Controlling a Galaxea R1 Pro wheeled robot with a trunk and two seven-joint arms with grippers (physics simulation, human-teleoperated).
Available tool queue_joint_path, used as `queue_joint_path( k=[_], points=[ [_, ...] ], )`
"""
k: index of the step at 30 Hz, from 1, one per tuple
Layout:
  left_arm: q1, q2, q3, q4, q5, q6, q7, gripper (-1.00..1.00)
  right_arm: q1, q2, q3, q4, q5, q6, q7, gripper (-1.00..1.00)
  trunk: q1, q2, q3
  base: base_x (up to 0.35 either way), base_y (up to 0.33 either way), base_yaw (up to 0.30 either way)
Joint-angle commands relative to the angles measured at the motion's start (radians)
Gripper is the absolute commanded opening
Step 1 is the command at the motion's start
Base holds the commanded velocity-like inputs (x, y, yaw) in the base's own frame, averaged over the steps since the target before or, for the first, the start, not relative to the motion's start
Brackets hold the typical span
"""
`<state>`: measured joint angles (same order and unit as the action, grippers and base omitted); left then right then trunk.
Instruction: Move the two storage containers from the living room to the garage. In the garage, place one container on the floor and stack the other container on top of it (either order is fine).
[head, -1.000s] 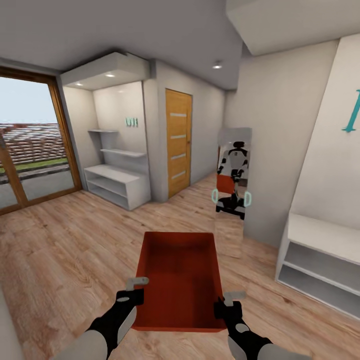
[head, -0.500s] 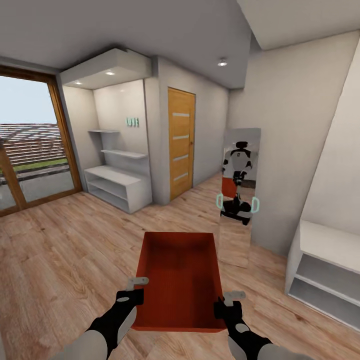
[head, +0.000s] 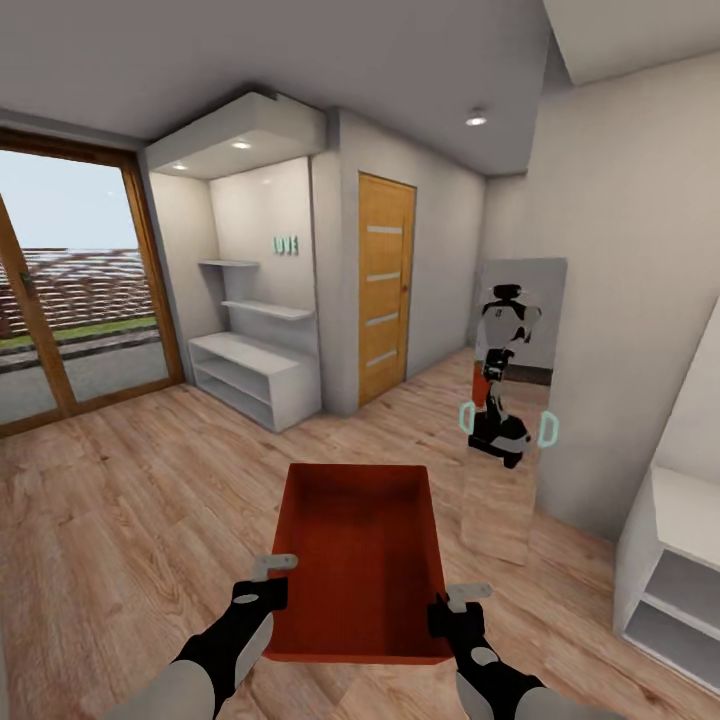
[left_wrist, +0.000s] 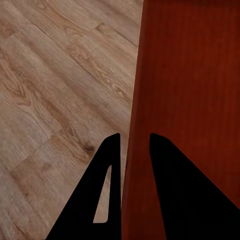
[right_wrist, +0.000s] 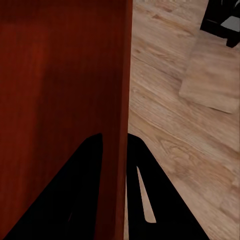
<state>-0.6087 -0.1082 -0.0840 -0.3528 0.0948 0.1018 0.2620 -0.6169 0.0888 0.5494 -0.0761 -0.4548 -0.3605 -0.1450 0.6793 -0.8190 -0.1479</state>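
Between our two grippers we carry one container (head: 358, 560), level and out in front of the trunk, over the wood floor (head: 120, 500). Our left gripper (head: 268, 580) pinches the tray's left wall, one finger inside and one outside, as its wrist view shows (left_wrist: 131, 150). Our right gripper (head: 455, 606) pinches the right wall the same way (right_wrist: 116, 145). Both holds sit near the tray's close end, so most of its length hangs forward of the fingers. We judge that the main risk: thin walls held only by a pinch could slip or twist if the base jolts or turns sharply, and the far end could dip. If one arm drifts apart from the other, the wall could slide out of that grip and the tray would drop.

Just ahead to the right a mirror (head: 515, 400) leans on the wall, and a white shelf unit (head: 670, 570) stands beside it. A turn to the right with the tray sticking out could clip either one. Farther off a slatted wood door (head: 385, 285) looks shut; it may lead on toward the garage, though we cannot tell. If so, both hands are busy. To the left are more white shelves (head: 255, 370) and a large window (head: 70, 290)
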Motion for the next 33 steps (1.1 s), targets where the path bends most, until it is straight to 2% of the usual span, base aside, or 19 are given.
queue_joint_path(
  k=[1,26,33],
  points=[
    [0.0,0.001,-0.002,-0.003,-0.009,0.007,0.014,-1.0,-0.001,0.0,-0.02,0.002,-0.024,-0.008,-0.01,-1.0,0.001,-0.001,-0.001,0.321,0.0,0.0],
    [0.0,0.004,-0.005,0.0,-0.009,0.007,0.014,-1.0,-0.001,0.0,-0.02,0.005,-0.025,-0.008,-0.01,-1.0,0.001,-0.001,-0.001,0.321,0.0,0.0],
    [0.0,0.005,-0.005,0.0,-0.009,0.007,0.014,-1.0,-0.001,0.0,-0.02,0.005,-0.025,-0.008,-0.01,-1.0,0.001,-0.001,-0.001,0.321,0.0,0.203]
  ],
)
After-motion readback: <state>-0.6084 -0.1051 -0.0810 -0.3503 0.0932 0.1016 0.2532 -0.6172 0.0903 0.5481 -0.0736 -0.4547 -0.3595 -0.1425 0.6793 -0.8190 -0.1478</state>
